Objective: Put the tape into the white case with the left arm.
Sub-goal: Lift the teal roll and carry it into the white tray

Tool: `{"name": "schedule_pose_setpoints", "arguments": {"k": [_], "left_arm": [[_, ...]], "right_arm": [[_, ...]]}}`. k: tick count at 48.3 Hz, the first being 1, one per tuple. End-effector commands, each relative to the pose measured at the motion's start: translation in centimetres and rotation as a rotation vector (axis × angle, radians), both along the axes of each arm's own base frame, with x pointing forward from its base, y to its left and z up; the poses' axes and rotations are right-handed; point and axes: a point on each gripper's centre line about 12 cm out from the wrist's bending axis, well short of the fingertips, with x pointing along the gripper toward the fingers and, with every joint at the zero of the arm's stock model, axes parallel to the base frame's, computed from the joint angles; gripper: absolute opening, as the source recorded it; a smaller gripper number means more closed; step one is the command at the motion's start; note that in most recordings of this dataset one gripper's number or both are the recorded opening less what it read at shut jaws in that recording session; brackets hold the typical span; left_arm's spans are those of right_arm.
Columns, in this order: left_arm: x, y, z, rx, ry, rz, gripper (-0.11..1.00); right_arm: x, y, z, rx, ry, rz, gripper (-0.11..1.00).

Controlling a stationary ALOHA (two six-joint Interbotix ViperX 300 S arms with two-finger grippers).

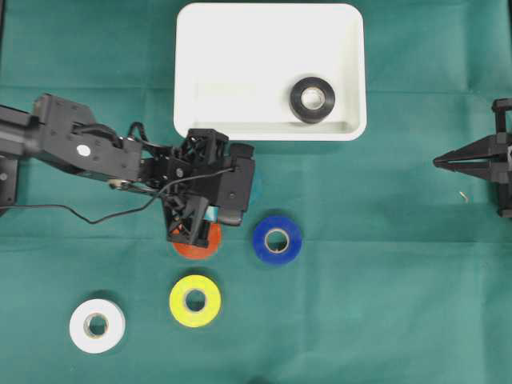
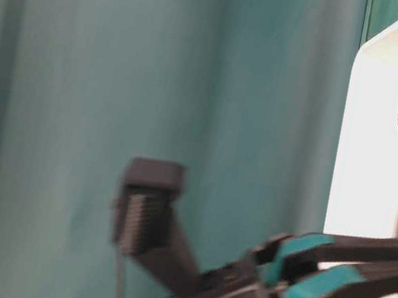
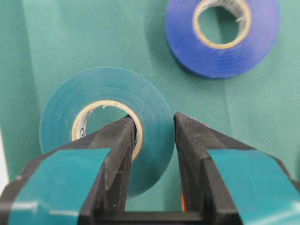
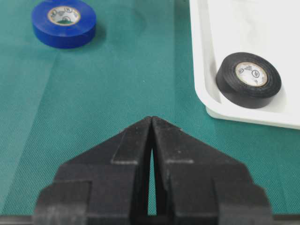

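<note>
While the left gripper (image 3: 154,136) sits low over the green worktop (image 1: 384,264), its teal-banded fingers (image 3: 117,154) are clamped on the wall of a teal tape roll (image 3: 105,122), one finger inside the cardboard core and the other on the outer face. From overhead the roll is mostly hidden under the gripper, just left of the blue roll (image 1: 277,238), with an orange roll (image 1: 198,244) partly covered beneath the same gripper. A yellow roll (image 1: 194,301) lies nearer and a white roll (image 1: 97,326) at near left, both clear of the arm. The white case (image 1: 240,72) sits at the far side, its near edge partly hidden by the gripper from overhead, with a black roll (image 1: 312,99) lying flat in its near right corner. Right gripper (image 4: 152,136) is parked at the right edge, fingers pressed together on nothing. Small print shows on the core labels of the black and blue rolls in the right wrist view, too small to read; dark marks inside the teal roll's core are also illegible.
</note>
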Motion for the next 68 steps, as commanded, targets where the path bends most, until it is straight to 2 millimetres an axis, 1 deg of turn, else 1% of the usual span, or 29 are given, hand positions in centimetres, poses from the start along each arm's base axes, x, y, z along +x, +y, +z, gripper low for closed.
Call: {"name": "schedule_pose_setpoints", "arguments": {"k": [1,12,20,25,41,53,57,68], "left_arm": [[-0.3,-0.1,2.4,-0.003,-0.043,-0.005,0.24],[-1.1,0.0,3.8,-0.003,-0.028,-0.006,0.24],[-0.9,0.2,3.6,0.006,-0.025,-0.007,0.24],[-0.6,1.4,3.4,0.009,-0.027,0.02,0.24],[0.9,6.2,2.9,0.018,-0.037,0.136,0.24],[1.7,9.5,2.2,0.078,-0.024,0.143,0.24],[1.9,10.0,1.9,0.09,-0.019,0.138,0.24],[2.4,10.3,1.3,0.094,-0.008,0.136,0.24]], "right_arm": [[0.2,0.0,0.4,-0.002,-0.011,0.001,-0.09],[0.2,0.0,0.4,-0.002,-0.012,0.001,-0.09],[0.2,0.0,0.4,-0.002,-0.011,0.001,-0.09],[0.2,0.0,0.4,0.0,-0.012,0.0,-0.09],[0.2,0.0,0.4,0.0,-0.014,-0.001,-0.09],[0.2,0.0,0.4,-0.002,-0.014,0.001,-0.09],[0.2,0.0,0.4,-0.002,-0.014,0.001,-0.09],[0.2,0.0,0.4,-0.002,-0.014,0.001,-0.09]]}}
